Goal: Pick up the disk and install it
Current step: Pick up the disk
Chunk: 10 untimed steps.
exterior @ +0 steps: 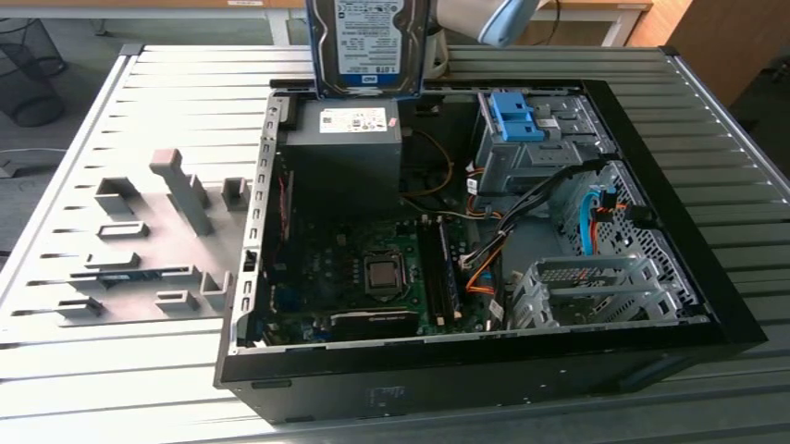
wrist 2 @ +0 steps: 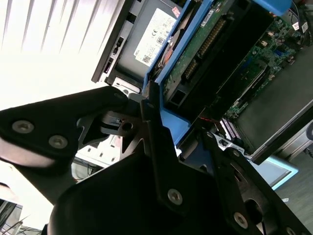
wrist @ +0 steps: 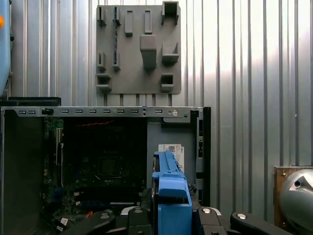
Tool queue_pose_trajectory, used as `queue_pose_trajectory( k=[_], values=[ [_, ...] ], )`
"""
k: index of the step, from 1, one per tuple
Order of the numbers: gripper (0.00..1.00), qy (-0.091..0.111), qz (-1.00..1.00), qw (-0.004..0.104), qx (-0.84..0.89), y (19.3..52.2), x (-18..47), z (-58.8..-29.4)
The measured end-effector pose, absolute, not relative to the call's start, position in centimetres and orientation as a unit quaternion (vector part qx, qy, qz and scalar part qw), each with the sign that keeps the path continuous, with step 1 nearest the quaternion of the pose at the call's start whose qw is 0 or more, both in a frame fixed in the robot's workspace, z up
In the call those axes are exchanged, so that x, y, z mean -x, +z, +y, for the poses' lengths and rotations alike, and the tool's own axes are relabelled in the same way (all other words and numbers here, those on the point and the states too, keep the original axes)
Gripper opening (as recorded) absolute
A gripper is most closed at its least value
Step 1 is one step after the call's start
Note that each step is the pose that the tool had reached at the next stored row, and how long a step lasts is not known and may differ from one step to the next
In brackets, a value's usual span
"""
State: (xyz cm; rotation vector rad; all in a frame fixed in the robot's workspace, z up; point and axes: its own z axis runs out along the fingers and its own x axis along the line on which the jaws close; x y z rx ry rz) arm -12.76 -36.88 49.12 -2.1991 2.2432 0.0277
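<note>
The black end effector (wrist: 168,218) is pressed together on the disk, a flat silver metal hard drive in a bright blue plastic carrier (exterior: 368,42). In both wrist views its dark fingers (wrist: 134,215) pinch the blue frame from either side. A pale grey and blue arm segment (exterior: 487,18) shows just to the exterior view's right of the drive.

The disk hangs in the air above the far rim of the open black computer case (exterior: 494,356), directly over the grey box-shaped power supply (exterior: 346,162) and clear of it. It stands on end with its long axis close to vertical. Its white-and-blue labelled face is turned to the near side, and the second wrist view shows its green circuit-board face.

Inside the case, a dark motherboard (exterior: 370,268) lies on the near side of the power supply. A blue plastic bracket (exterior: 516,116) sits on the metal drive bay toward the far corner on the exterior view's right.

The case lies on its side on a slatted grey metal counter (exterior: 136,361). On the exterior view's left, a flat grey fixture plate (exterior: 161,250) with raised blocks rests on the slats, just beside the case.

Beyond the counter's far edge, a black wire basket (exterior: 25,55) stands on a grey floor at the exterior view's left. Light wooden furniture (exterior: 704,37) stands at the far right.
</note>
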Motion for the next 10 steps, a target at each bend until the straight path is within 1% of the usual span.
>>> queue_pose_trajectory(
  k=[10],
  values=[
    [0.36,0.009,0.714,0.000,0.700,49.1,12.8,-39.3]
  ],
)
